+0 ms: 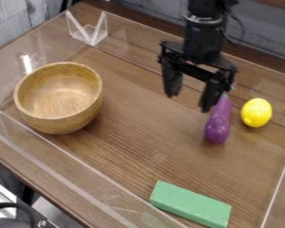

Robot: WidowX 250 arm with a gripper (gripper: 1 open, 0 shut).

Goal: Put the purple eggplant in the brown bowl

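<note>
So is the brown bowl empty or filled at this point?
Empty: the brown bowl shows only bare wood inside; the purple eggplant lies on the table.

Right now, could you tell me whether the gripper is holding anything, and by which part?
Nothing is held: the gripper is open above the purple eggplant.
</note>
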